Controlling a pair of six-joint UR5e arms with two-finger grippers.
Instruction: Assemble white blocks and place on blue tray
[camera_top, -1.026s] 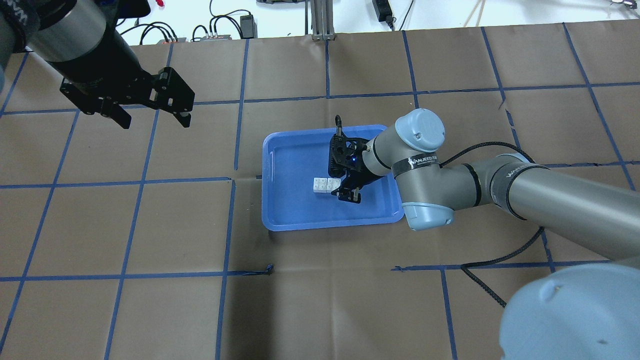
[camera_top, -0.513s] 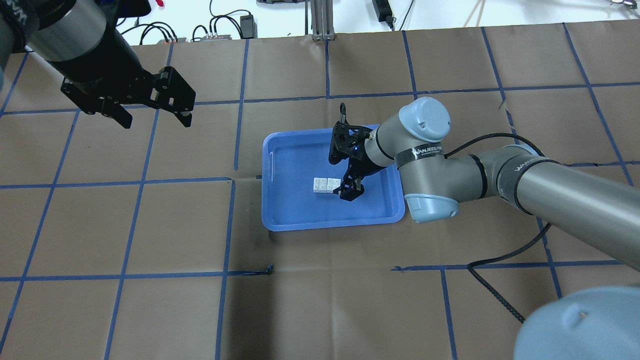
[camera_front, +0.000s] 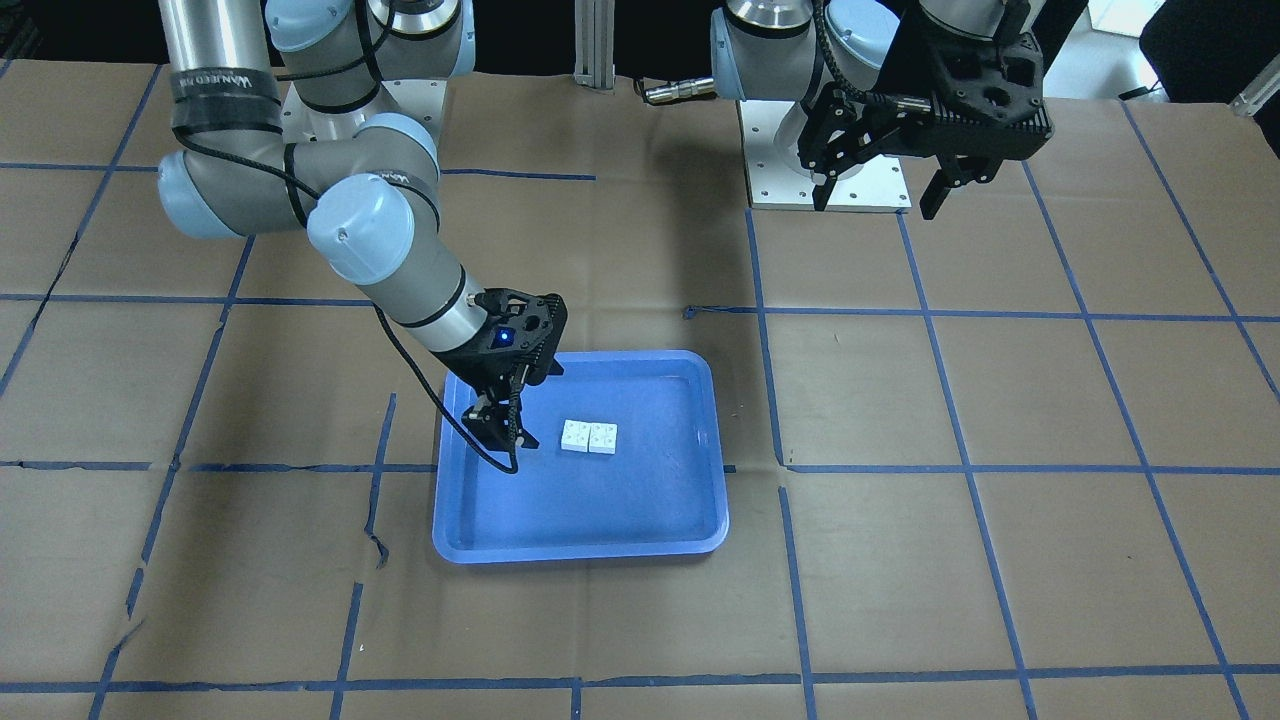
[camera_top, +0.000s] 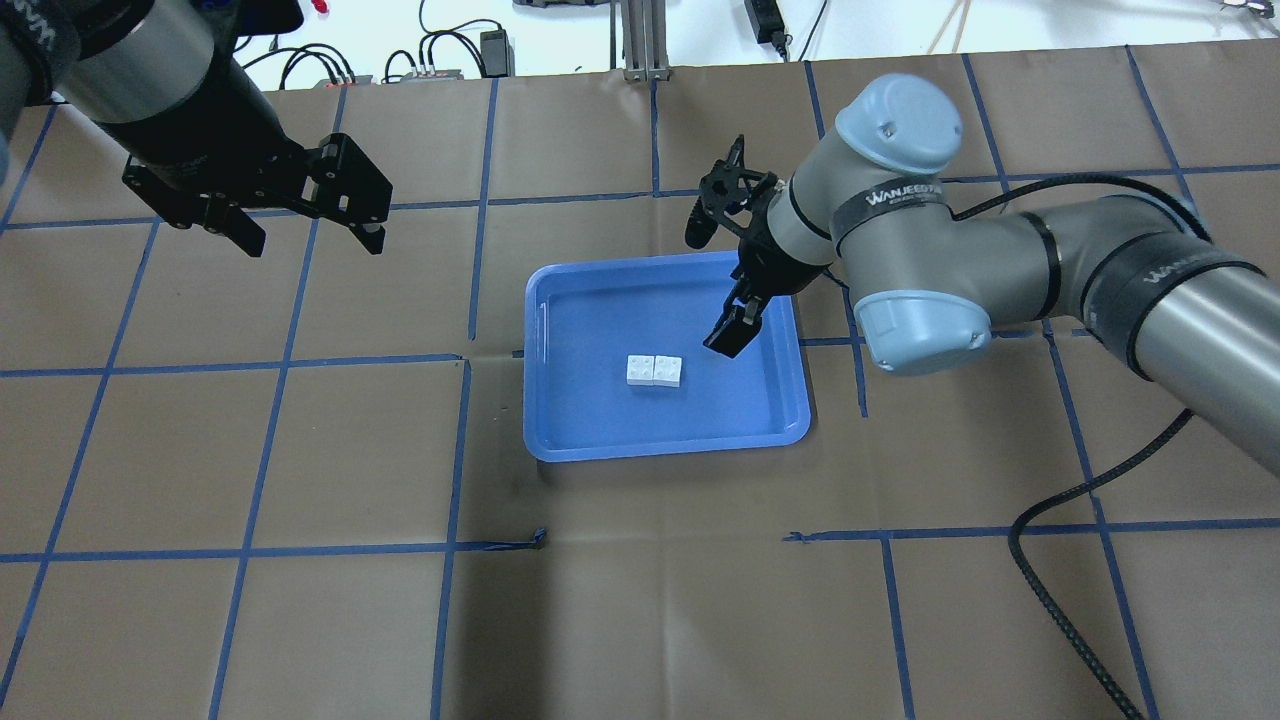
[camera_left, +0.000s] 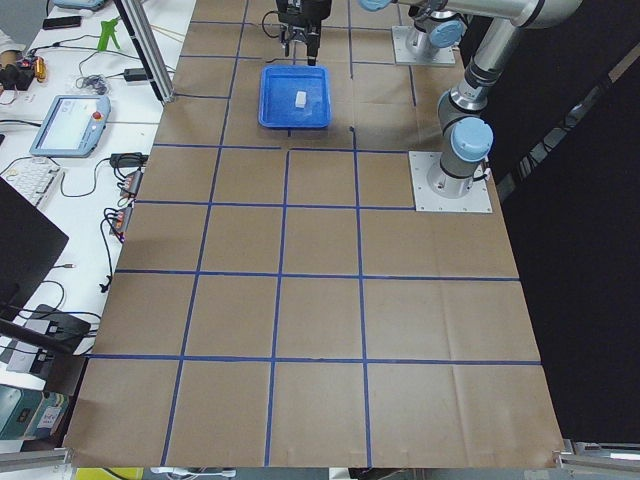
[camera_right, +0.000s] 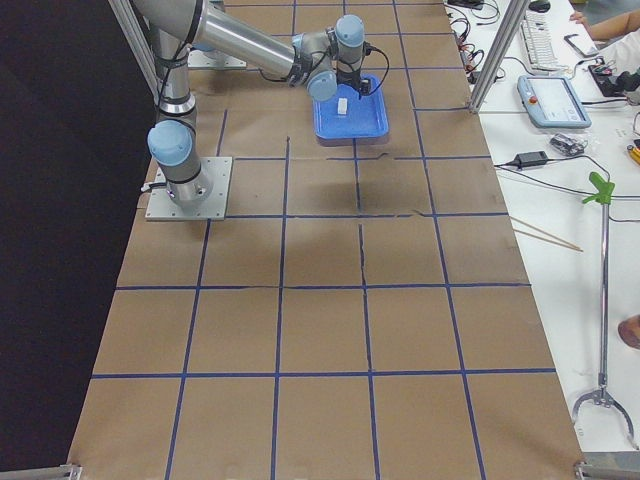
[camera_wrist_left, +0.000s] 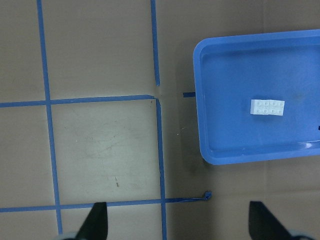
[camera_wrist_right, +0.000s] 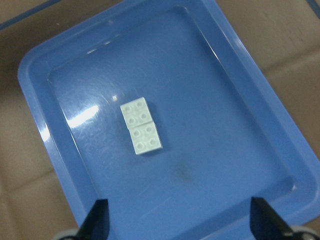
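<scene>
The two white blocks (camera_top: 654, 370) lie side by side, touching, studs up, near the middle of the blue tray (camera_top: 570, 430). They also show in the front view (camera_front: 588, 437) and in both wrist views (camera_wrist_right: 141, 125) (camera_wrist_left: 267, 107). My right gripper (camera_top: 712, 285) is open and empty. It hangs above the tray's far right part, clear of the blocks, and shows in the front view (camera_front: 520, 395). My left gripper (camera_top: 310, 240) is open and empty, high over the table's far left, well away from the tray (camera_front: 600, 515).
Brown paper with a grid of blue tape covers the table (camera_top: 300, 460). A black cable (camera_top: 1060, 590) trails from the right arm over the near right of the table. Cables and power bricks (camera_top: 440, 60) lie beyond the far edge.
My right gripper has risen and drawn back from the blocks toward the tray's far right corner. The blocks stay where they were. The left arm has not moved.
</scene>
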